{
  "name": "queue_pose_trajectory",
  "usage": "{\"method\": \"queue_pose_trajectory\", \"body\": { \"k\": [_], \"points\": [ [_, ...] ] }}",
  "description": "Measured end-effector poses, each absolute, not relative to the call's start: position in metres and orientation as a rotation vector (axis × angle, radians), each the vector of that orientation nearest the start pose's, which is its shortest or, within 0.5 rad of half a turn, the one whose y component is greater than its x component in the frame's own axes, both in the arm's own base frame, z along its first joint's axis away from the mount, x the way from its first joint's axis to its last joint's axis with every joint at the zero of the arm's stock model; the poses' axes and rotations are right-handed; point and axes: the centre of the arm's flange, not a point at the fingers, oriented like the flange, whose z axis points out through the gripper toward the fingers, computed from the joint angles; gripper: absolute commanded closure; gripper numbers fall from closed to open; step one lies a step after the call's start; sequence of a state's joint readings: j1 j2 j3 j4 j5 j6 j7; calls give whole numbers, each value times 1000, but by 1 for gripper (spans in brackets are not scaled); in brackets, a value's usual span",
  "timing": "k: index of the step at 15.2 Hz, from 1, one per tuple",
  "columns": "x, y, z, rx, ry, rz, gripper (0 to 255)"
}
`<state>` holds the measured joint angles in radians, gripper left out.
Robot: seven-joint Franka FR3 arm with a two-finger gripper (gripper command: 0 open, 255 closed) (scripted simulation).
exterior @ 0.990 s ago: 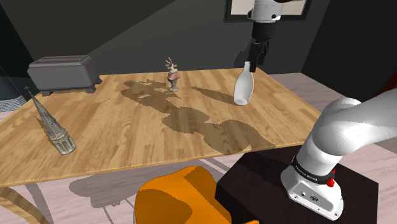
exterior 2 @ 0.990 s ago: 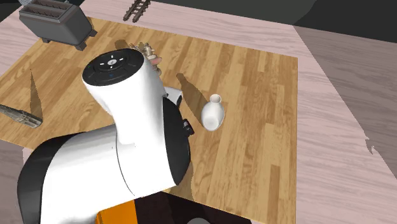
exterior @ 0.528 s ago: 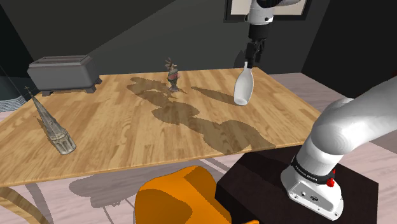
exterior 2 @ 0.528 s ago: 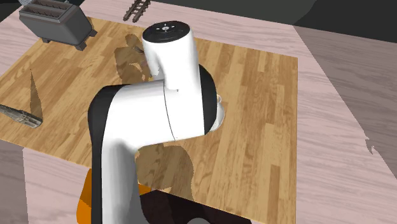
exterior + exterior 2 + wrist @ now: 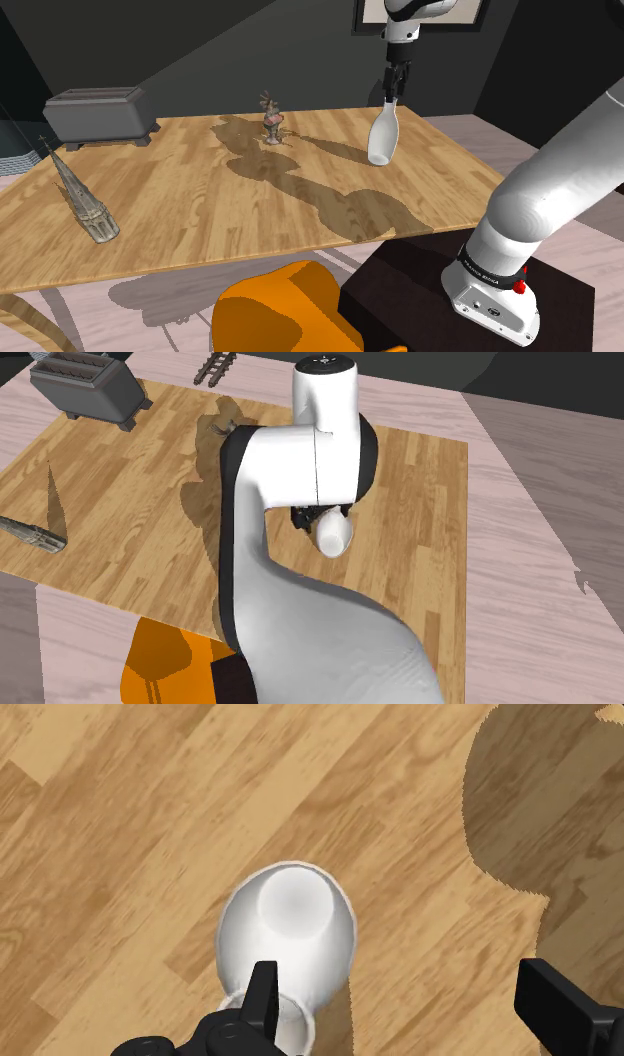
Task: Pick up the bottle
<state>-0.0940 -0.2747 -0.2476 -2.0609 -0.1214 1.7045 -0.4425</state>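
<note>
A white bottle (image 5: 382, 135) stands upright on the wooden table (image 5: 230, 200), near its far right corner in the shoulder view. My black gripper (image 5: 392, 96) hangs just above the bottle's neck. In the wrist view the gripper (image 5: 402, 989) is open, its fingers (image 5: 262, 992) wide apart. One finger sits over the bottle's mouth; the bottle's body (image 5: 288, 932) lies just beyond that finger rather than centred between the two. Nothing is clasped. In the second exterior view the arm covers most of the hand, and the bottle (image 5: 337, 535) shows below it.
A grey toaster (image 5: 100, 115) stands at the table's far left, a small figurine (image 5: 271, 118) at the back middle, and a spire-shaped object (image 5: 85, 197) lies near the left front. An orange shape (image 5: 290, 310) sits below the front edge beside the dark stand (image 5: 440, 300).
The arm has swung over toward the bottle and the hand has turned about its axis, ending above the neck. The bottle has not moved.
</note>
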Motion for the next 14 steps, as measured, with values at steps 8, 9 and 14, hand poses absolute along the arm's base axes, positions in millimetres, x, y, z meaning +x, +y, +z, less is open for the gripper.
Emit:
{"method": "queue_pose_trajectory", "body": {
  "k": [8, 9, 14],
  "points": [
    [469, -226, 510, -3142, -209, 193, 0],
    [470, -225, 505, -3142, -209, 193, 0],
    [469, -225, 487, -3142, -209, 193, 255]
  ]
}}
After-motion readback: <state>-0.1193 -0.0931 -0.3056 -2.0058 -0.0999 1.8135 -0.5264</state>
